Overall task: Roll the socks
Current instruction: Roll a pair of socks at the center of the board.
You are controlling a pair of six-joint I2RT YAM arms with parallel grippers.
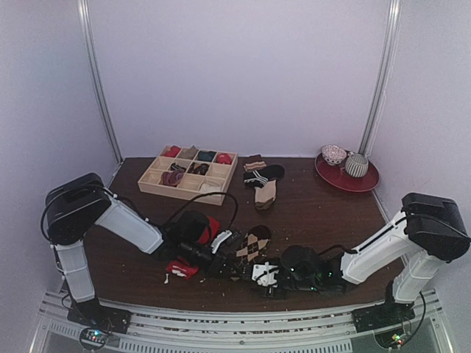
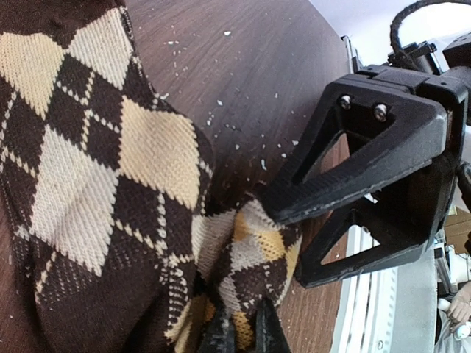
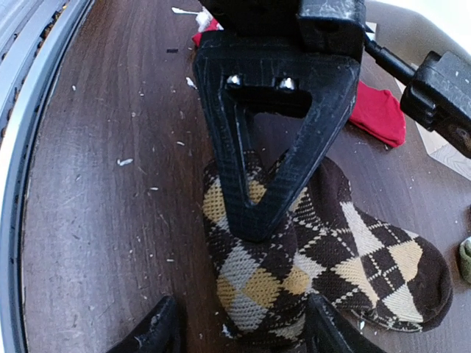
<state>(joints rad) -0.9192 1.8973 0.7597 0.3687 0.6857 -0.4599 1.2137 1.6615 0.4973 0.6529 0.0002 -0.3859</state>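
Observation:
The brown argyle sock (image 1: 254, 243) lies at the table's near middle, its bunched end (image 3: 272, 294) towards me. My left gripper (image 2: 244, 325) is shut on a fold of that end, fingers (image 3: 257, 169) pressing down on it. My right gripper (image 3: 243, 332) is open, its fingers (image 3: 154, 331) standing either side of the bunched end without pinching it. In the left wrist view the right gripper's fingers (image 2: 360, 162) hang just beyond the fold. The red sock (image 1: 212, 224) lies behind the left gripper (image 1: 225, 257), partly hidden by the arm, with a red piece (image 1: 182, 268) near the table's front edge.
A wooden divided tray (image 1: 181, 193) with rolled socks stands at the back left. A black striped sock (image 1: 263, 175) and a tan sock (image 1: 266, 195) lie behind the middle. A red plate (image 1: 368, 184) with two balls sits back right. White flecks dot the table near the metal rail (image 3: 22, 147).

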